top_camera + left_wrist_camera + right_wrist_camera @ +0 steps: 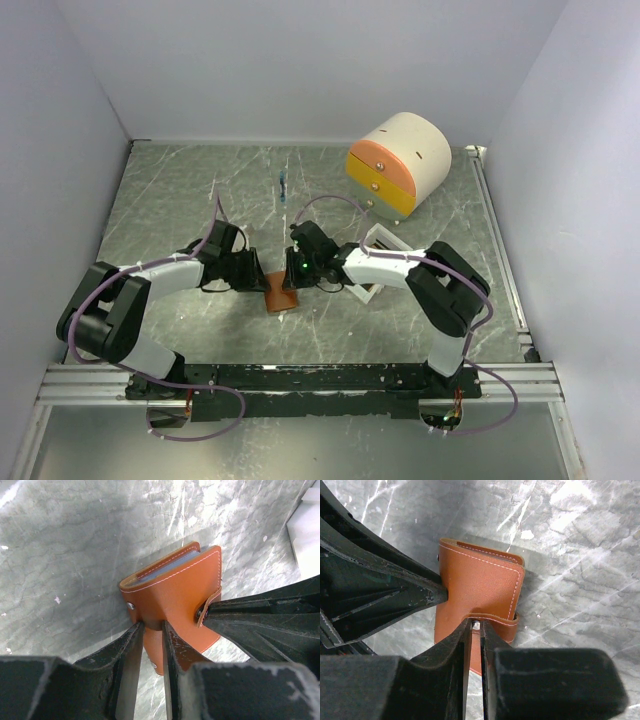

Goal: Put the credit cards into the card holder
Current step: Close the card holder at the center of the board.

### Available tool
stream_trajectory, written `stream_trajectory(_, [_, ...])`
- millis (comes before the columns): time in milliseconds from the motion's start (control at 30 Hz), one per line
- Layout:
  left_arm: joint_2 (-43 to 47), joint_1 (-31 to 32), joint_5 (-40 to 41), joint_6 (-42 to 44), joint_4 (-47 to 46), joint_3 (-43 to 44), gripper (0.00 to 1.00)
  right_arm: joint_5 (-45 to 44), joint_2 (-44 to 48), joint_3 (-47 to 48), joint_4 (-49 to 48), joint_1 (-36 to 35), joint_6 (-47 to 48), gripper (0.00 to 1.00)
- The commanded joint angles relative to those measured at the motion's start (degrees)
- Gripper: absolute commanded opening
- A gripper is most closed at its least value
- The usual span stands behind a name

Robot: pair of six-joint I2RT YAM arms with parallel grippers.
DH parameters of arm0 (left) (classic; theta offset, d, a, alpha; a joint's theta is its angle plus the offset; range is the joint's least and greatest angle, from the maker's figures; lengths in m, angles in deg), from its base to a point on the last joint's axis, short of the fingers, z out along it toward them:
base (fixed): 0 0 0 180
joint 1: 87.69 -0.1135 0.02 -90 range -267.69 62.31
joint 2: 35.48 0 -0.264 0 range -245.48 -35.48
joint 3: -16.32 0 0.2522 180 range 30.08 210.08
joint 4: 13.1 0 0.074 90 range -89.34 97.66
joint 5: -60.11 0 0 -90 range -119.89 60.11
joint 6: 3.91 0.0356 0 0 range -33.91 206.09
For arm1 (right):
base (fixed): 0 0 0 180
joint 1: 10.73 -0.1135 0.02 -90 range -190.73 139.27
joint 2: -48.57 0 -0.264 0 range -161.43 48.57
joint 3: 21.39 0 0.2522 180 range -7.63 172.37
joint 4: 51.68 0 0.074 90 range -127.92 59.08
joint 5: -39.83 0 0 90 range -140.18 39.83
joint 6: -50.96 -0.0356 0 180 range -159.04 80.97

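We saw the brown wallet (281, 296) at the middle of the table (190, 190), folded nearly shut and held between both arms. The left gripper (152, 626) was clamped on its lower cover edge, and the right gripper (475, 626) pinched the snap strap (496, 620). Pale layers (167, 566) showed between the covers, pockets or cards, we could not tell which. No loose cards were in view. We judged the step to be fastening the wallet. The next move would call for pressing the snap home squarely while the left arm held firm. The table was grey and marble-veined, enclosed by white walls (300, 60), with a white tray (385, 238) and a cream-and-orange drawer box (400, 160) at the back right.
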Motion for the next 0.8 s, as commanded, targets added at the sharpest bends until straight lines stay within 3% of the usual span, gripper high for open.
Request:
stream_trajectory(0, [-2.5,2.1,-0.4,-0.5,-2.7,-2.4,0.33,-6.2,-3.4,1.8,5.1,-1.5,1.8,0.12])
stream_trajectory(367, [-1.2,2.1,-0.2,-2.0,-3.3,-2.7,0.34,-12.3,-8.8,6.4,15.8,-5.0,3.8,0.12])
stream_trajectory(767, [0.7,2.0,-0.7,-2.9,-2.8,-1.9,0.34,-14.2,-13.0,9.3,20.8,-5.5,4.6,0.12])
